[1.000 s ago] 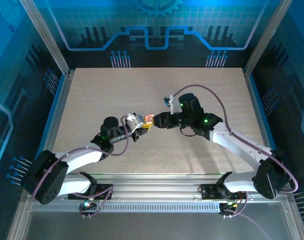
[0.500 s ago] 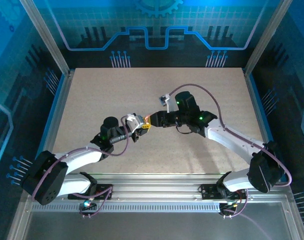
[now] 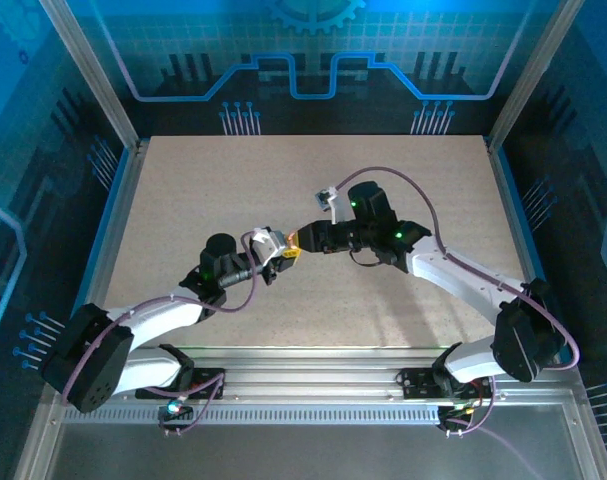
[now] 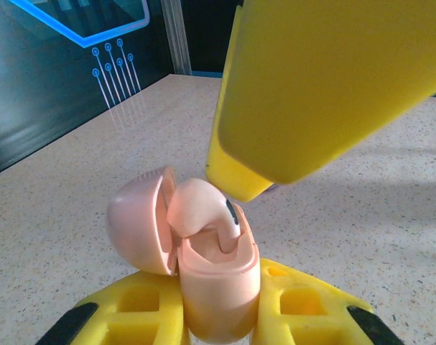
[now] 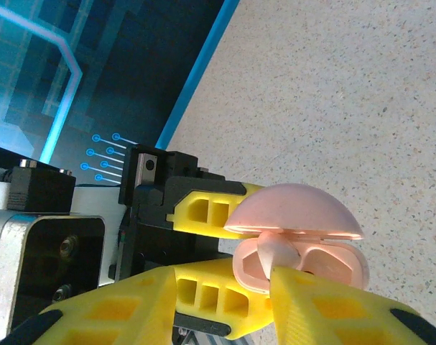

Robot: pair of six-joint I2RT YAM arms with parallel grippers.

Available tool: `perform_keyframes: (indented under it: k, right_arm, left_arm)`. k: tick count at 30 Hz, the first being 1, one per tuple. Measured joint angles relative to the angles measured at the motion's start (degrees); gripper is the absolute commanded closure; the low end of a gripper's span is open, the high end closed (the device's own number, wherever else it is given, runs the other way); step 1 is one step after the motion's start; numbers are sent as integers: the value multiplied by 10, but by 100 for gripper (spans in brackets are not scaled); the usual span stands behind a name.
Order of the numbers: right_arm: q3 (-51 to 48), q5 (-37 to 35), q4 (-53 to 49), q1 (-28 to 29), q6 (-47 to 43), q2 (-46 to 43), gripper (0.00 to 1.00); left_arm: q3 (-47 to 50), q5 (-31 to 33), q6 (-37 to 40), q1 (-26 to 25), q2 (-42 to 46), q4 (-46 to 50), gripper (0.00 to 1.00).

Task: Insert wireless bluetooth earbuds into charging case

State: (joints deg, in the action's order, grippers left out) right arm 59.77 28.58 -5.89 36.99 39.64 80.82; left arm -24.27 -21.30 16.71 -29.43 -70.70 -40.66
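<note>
Top external: left gripper (image 3: 283,252) and right gripper (image 3: 301,238) meet above the worktop (image 3: 183,190).

Left wrist: the left gripper pinches the open pink charging case (image 4: 218,280) upright. The earbud (image 4: 196,207) stands half-seated and leans left.

Right wrist: the right gripper is part-spread, one finger by the earbud's rounded head.

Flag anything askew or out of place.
The pink earbud sits tilted in the open case held by the left tool: its rounded head sticks up above the well rather than lying flush. Nothing else stands out.
</note>
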Motion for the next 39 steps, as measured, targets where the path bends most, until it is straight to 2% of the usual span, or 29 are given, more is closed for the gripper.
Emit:
perform_keyframes:
  k: [32,39]
  right_arm:
    - [26,-8,-40,0,-41,9,60]
    - [50,-28,-93,-2,-66,-5,60]
  left_arm:
    - [2,5,15,-4,26,10,87]
    - [23,19,12,-4,25,-11,87]
